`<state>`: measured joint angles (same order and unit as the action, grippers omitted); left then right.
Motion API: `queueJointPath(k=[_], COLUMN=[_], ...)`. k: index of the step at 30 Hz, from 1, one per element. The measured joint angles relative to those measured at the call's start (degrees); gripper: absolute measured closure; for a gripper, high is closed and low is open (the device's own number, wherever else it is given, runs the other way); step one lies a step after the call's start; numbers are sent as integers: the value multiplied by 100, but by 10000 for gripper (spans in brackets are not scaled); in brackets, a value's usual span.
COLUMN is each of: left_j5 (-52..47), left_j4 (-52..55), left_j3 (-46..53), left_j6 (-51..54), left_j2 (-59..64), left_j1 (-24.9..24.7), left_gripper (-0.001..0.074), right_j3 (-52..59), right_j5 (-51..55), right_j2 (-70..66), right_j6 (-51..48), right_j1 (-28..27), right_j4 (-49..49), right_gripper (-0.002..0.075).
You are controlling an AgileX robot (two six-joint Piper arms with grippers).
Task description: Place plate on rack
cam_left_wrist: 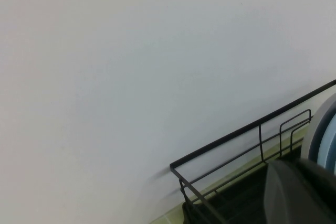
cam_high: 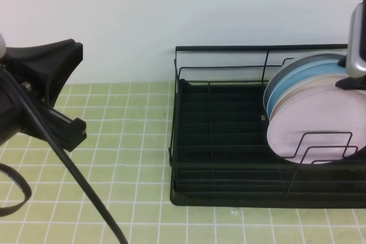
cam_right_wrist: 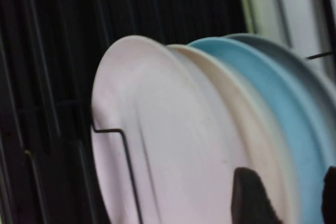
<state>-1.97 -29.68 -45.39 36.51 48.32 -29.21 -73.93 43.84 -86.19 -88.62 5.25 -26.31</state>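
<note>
The pale pink plate [cam_high: 320, 124] stands upright in the black wire rack [cam_high: 217, 141], at the front of a row of plates on the rack's right side, behind a wire divider. In the right wrist view the plate [cam_right_wrist: 157, 129] faces me against the rack [cam_right_wrist: 52, 77]. My right gripper [cam_high: 353, 81] hangs over the plates' top edges; in its own view it [cam_right_wrist: 289, 198] is open and holds nothing, with its jaws on either side of the rims behind the pink plate. My left gripper [cam_high: 51, 67] is raised at the far left, well clear of the rack, and shows as a dark shape [cam_left_wrist: 299, 192].
Behind the pink plate stand a cream plate [cam_right_wrist: 247, 129], a light blue plate [cam_high: 291, 81] and a grey-blue plate [cam_high: 311, 61]. The rack's left half holds no dishes. The rack's back rail [cam_left_wrist: 226, 150] runs along a white wall. The left arm's cable [cam_high: 86, 187] crosses the green tiled table.
</note>
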Motion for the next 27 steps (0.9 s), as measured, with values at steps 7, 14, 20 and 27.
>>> queueJointPath(k=[7, 14, 20, 27], left_j5=[66, 1, 764, 1170], left_j4=[22, 22, -83, -806], left_j3=[0, 311, 1358, 2245], left_j6=[633, 825, 876, 876], left_j2=[-336, -886, -1569, -2074], left_j1=[0, 0, -10, -10], left_gripper=[735, 735, 735, 734], right_j3=[0, 271, 1820, 4179], right_j5=[-132, -586, -1140, -2009], right_j2=[1064, 2380, 3709, 5325], right_j6=[979, 2863, 2995, 3097], right_j1=[0, 0, 0, 0], right_j4=[-148, -907, -1946, -2850], right_gripper=[713, 719, 719, 719])
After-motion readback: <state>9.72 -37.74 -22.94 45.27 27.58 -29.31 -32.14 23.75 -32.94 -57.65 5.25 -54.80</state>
